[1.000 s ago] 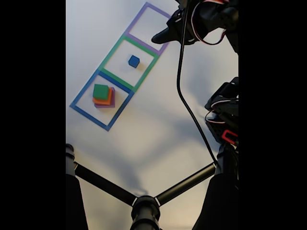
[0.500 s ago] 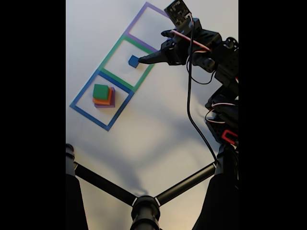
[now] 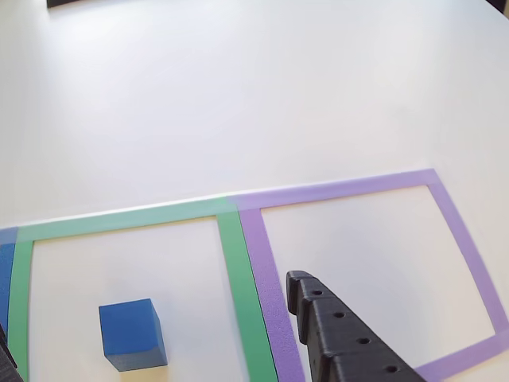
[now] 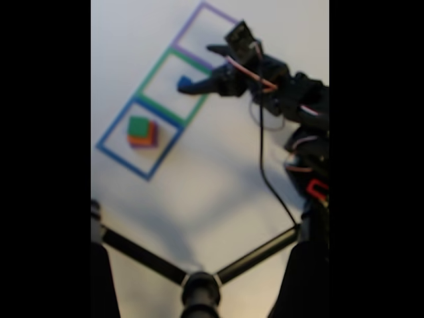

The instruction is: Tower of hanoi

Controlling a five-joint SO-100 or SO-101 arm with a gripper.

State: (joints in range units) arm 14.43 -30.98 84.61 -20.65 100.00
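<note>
The small blue cube [image 3: 133,334] [image 4: 184,83] sits alone inside the green tape square [image 3: 235,263]. In the fixed view a stack [image 4: 142,131] of a green cube on an orange block on a purple slab stands in the blue tape square [image 4: 109,136]. My gripper [image 4: 203,68] is open just right of the blue cube, one finger near it and the other over the purple tape square [image 4: 199,20]. In the other view a black finger [image 3: 342,338] reaches over the purple tape square [image 3: 465,239]. The cube lies between it and a sliver of the second finger at the left edge.
The three tape squares lie in a diagonal row on the white table [image 4: 199,179]. A black tripod-like stand [image 4: 199,285] crosses the bottom of the fixed view. The arm's body and cables [image 4: 305,132] fill its right side.
The gripper has swung from beside the purple square down and left to the blue cube in the green square. The blocks have not moved. The fixed view is now blurred.
</note>
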